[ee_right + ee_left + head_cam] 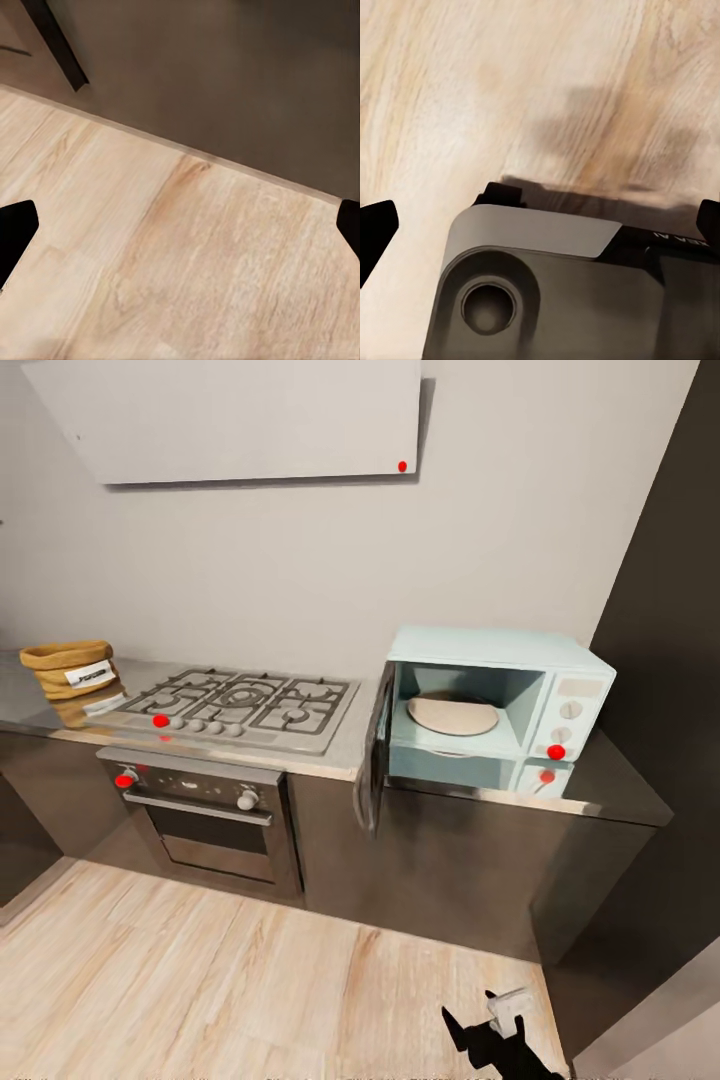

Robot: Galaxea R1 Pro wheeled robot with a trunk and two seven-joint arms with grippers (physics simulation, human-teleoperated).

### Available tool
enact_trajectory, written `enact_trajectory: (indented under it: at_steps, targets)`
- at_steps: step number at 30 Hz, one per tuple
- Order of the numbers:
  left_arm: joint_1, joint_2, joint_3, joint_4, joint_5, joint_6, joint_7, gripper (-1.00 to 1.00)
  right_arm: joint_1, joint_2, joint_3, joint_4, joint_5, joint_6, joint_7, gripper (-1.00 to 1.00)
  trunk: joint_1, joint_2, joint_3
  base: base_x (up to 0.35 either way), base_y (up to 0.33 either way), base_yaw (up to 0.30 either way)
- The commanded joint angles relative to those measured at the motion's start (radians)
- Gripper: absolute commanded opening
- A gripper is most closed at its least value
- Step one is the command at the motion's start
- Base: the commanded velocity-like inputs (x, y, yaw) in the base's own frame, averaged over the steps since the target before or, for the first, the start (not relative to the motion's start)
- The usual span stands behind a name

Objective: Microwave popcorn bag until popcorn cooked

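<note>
The tan-brown popcorn bag (68, 668) stands at the far left of the grey countertop (612, 785), with a white label on its side. No popcorn can be seen in it from here. At the right end sits the pale blue microwave (500, 710); its door (373, 765) hangs wide open and a round plate (452, 713) lies inside. My right gripper (482, 1028) hangs low over the floor, well below the microwave; in the right wrist view it (184, 229) is open and empty. My left gripper (544, 225) is open too, above the floor and the robot's base.
A steel gas hob (240, 705) lies between bag and microwave, above a dark built-in oven (210, 825). A white hood (240, 420) hangs overhead. A tall dark panel (670, 660) stands right of the microwave. Light wood floor (200, 980) stretches before the cabinets.
</note>
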Motion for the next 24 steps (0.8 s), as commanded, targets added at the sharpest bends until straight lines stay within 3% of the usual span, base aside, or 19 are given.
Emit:
enact_trajectory:
  at_steps: [1, 6, 7, 8, 11, 12, 14, 16, 24]
  targets:
    - [-0.001, 0.000, 0.003, 0.001, 0.001, -0.003, -0.001, 1.00, 0.000, 0.000, -0.008, 0.000, 0.000, -0.002, 0.005, 1.00, 0.000, 0.000, -0.001, -0.085, 0.341, 0.000]
    - [-0.002, 0.000, 0.004, 0.001, 0.001, -0.003, -0.001, 1.00, 0.000, 0.025, -0.013, 0.002, 0.011, 0.002, -0.018, 1.00, 0.000, 0.000, -0.001, -0.076, 0.347, 0.182]
    - [-0.003, 0.000, 0.004, 0.001, 0.001, -0.003, -0.001, 1.00, 0.000, 0.056, -0.010, -0.001, 0.012, 0.005, -0.141, 1.00, 0.000, 0.000, -0.001, -0.067, 0.350, 0.272]
    - [-0.003, 0.000, 0.004, 0.001, 0.001, -0.003, -0.001, 1.00, 0.000, 0.069, -0.003, -0.007, 0.013, 0.007, -0.158, 1.00, 0.000, 0.000, -0.001, -0.046, 0.350, 0.276]
    - [-0.005, 0.000, 0.005, 0.001, 0.001, -0.003, -0.001, 1.00, -0.001, 0.111, 0.092, -0.038, 0.016, 0.022, -0.189, 1.00, 0.000, 0.000, -0.001, -0.016, 0.350, 0.280]
    - [-0.005, 0.000, 0.005, 0.001, 0.001, -0.003, -0.001, 1.00, -0.001, 0.119, 0.145, -0.054, 0.015, 0.042, -0.209, 1.00, 0.000, 0.000, -0.001, -0.005, 0.350, 0.281]
    - [-0.005, 0.000, 0.006, 0.001, 0.001, -0.003, -0.001, 1.00, -0.001, 0.124, 0.200, -0.078, 0.012, 0.072, -0.255, 1.00, 0.000, 0.000, -0.001, -0.002, 0.350, 0.282]
    - [-0.005, 0.000, 0.007, 0.001, 0.002, -0.003, -0.001, 1.00, -0.001, 0.126, 0.219, -0.087, 0.012, 0.081, -0.279, 1.00, 0.000, 0.000, -0.001, -0.029, 0.350, 0.282]
    - [-0.004, 0.000, 0.006, 0.001, 0.002, -0.003, -0.001, 1.00, -0.003, 0.132, 0.234, -0.097, 0.011, 0.091, -0.299, 1.00, 0.000, 0.000, -0.001, -0.074, 0.254, 0.263]
